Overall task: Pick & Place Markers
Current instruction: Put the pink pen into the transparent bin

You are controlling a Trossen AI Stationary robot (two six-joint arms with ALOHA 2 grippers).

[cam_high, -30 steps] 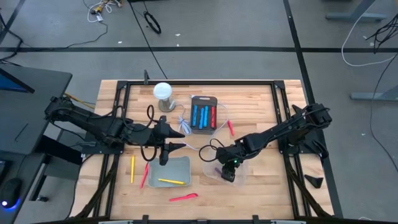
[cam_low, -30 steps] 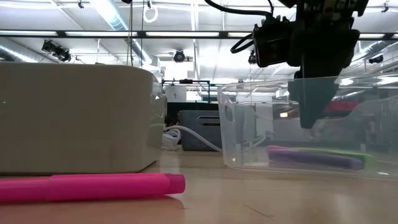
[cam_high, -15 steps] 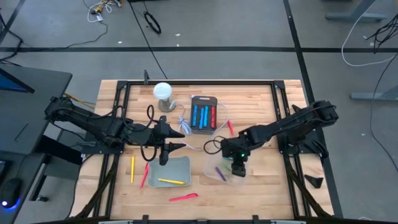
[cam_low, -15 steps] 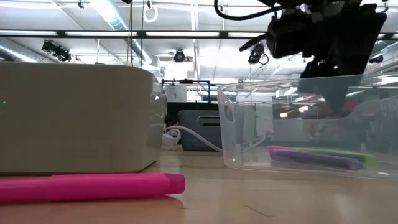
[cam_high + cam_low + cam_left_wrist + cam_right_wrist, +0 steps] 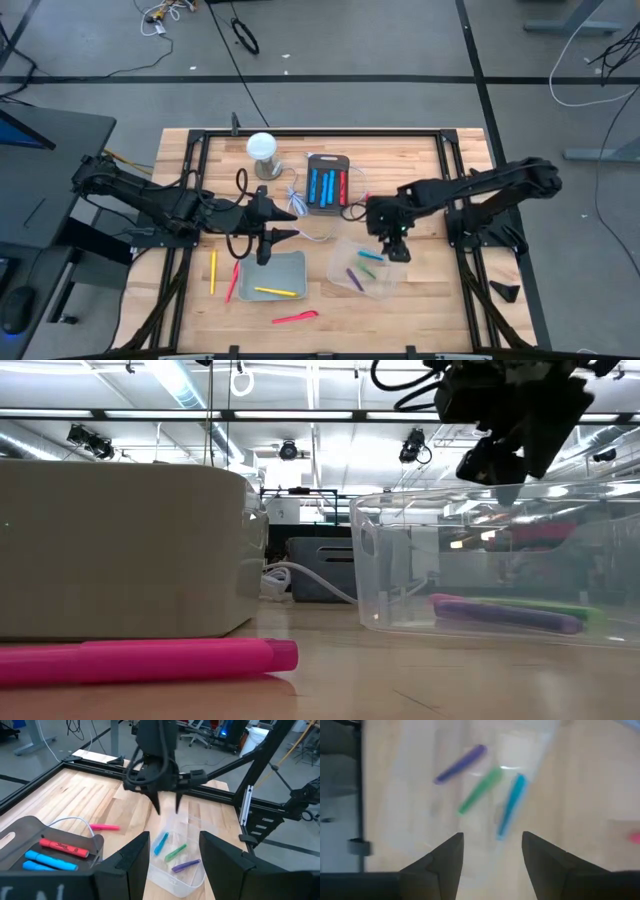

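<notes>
My right gripper hangs open and empty above the far edge of a clear container. The left wrist view shows it with its fingers pointing down. A purple marker, a green one and a blue one lie flat on the container's floor. My left gripper waits open and empty above the far edge of a grey tray, where a yellow marker lies. Loose on the table are a yellow marker, a red one and pink ones.
A dark tray at the back holds blue markers and a red one. A white dome-shaped object stands to its left, and a white cable runs beside it. Black frame rails border the wooden table.
My right gripper has risen out of the clear container and moved toward the table's far and right edges, rolling about its own axis as it went. The blue marker now shows in the container beside the green and purple ones.
</notes>
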